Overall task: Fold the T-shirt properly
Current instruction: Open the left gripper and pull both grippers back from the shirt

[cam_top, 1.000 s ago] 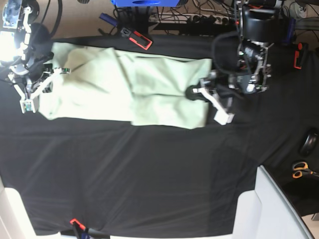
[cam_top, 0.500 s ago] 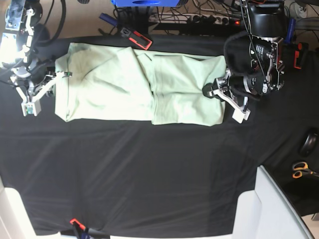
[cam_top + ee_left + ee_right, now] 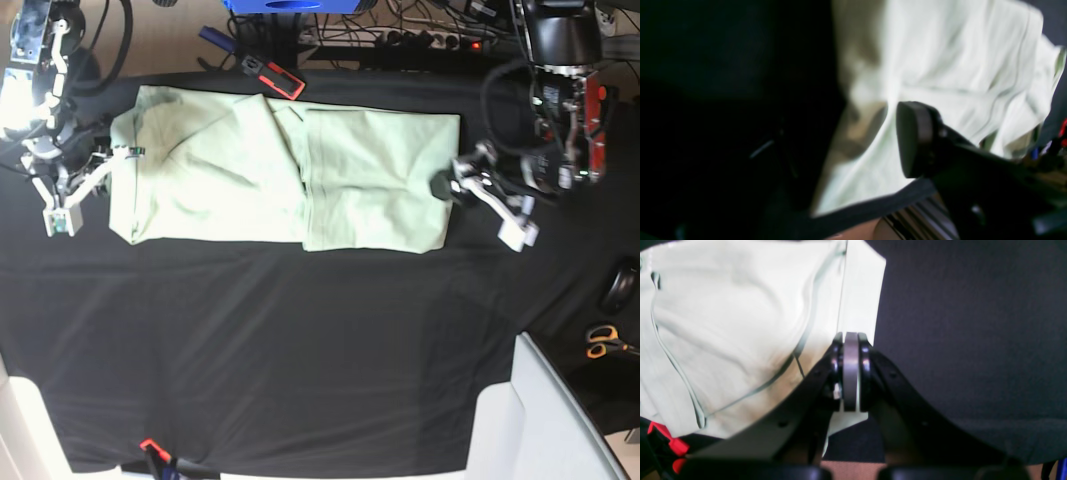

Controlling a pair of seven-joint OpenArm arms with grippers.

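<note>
T-shirt point(image 3: 285, 180), one only: pale mint-green short-sleeved cloth garment, lying folded into a long band across the far part of the black-cloth-covered counter point(image 3: 300, 360). Band runs side to side in the base view; its near long edge is fairly straight, with a vertical fold seam about mid-length and loose creases on the half toward the right arm. Two hands in view. Right hand point(image 3: 850, 373) sits at the shirt's end on the base view's left; fingers pressed tight together, and the wrist view shows nothing pinched between them, the cloth lying below. Left hand point(image 3: 485, 200) is at the opposite end, just off the shirt's short edge; jaws stand wide apart, one dark pad point(image 3: 915, 140) over the cloth in the blurred wrist view, nothing held. Open room: whole near half of the counter is bare black cloth. Off the counter: one pair of orange-handled scissors point(image 3: 603, 342) at the base view's right edge, one red-and-black clamp point(image 3: 272, 75) by the shirt's far edge.
</note>
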